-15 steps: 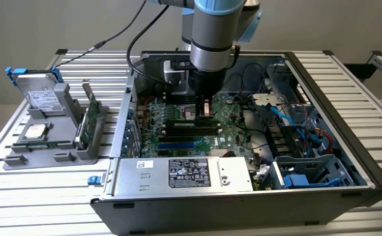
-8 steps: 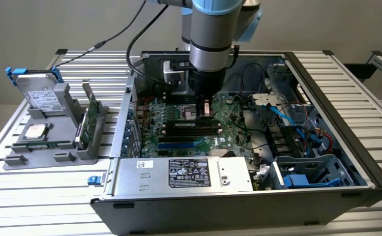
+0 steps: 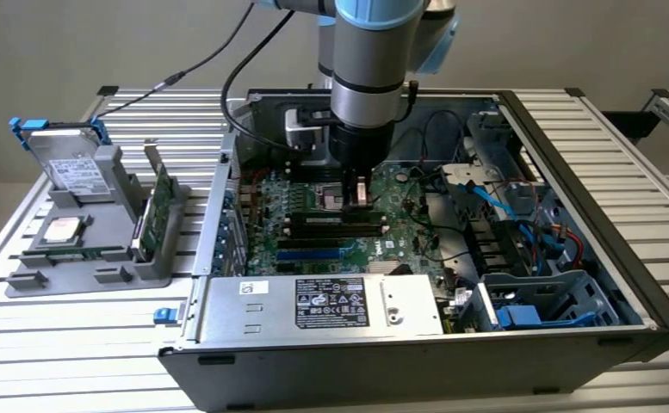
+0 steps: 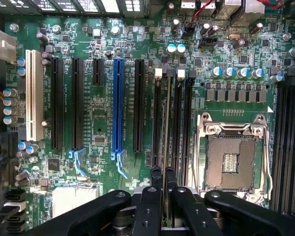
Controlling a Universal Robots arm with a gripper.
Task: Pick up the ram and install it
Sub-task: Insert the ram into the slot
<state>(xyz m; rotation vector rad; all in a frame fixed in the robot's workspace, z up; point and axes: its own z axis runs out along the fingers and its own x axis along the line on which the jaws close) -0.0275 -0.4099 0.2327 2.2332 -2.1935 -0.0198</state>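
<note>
While the gripper (image 4: 163,174) pinches the ram (image 4: 167,123) narrowly, it stands edge-on over the memory slots (image 4: 187,123) beside the processor socket (image 4: 231,160). Pickup looks done; whether it is seated cannot be told.

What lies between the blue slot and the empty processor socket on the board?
In the wrist view, one black slot and a row of memory slots lie between the blue slot and the processor socket.

High exterior; wrist close above motherboard (image 4: 103,113)
</note>
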